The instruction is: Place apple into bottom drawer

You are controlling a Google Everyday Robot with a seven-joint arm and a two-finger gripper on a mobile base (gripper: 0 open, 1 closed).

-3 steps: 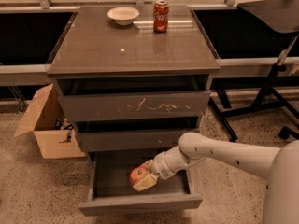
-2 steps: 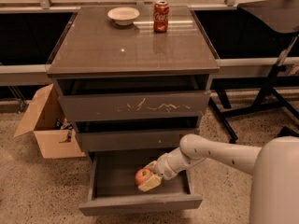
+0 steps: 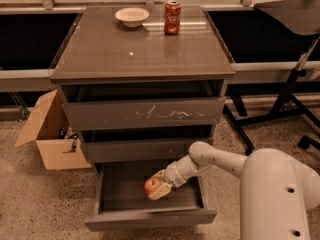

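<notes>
The bottom drawer (image 3: 150,218) of the grey cabinet stands pulled open, showing its wide shallow grey inside. The apple (image 3: 152,186), red with yellowish patches, sits between the fingers of my gripper (image 3: 156,188), which reaches into the drawer from the right. The gripper is shut on the apple and holds it low over the drawer floor, near the middle. I cannot tell whether the apple touches the floor.
The cabinet top (image 3: 145,49) carries a white bowl (image 3: 132,16) and a red soda can (image 3: 172,17). The scratched top drawer (image 3: 145,113) and middle drawer (image 3: 135,150) are closed. An open cardboard box (image 3: 50,134) stands left. Dark stand legs (image 3: 280,109) are at right.
The gripper with the apple has shifted slightly right and a little deeper into the open bottom drawer. The drawer and the cabinet-top things have not moved.
</notes>
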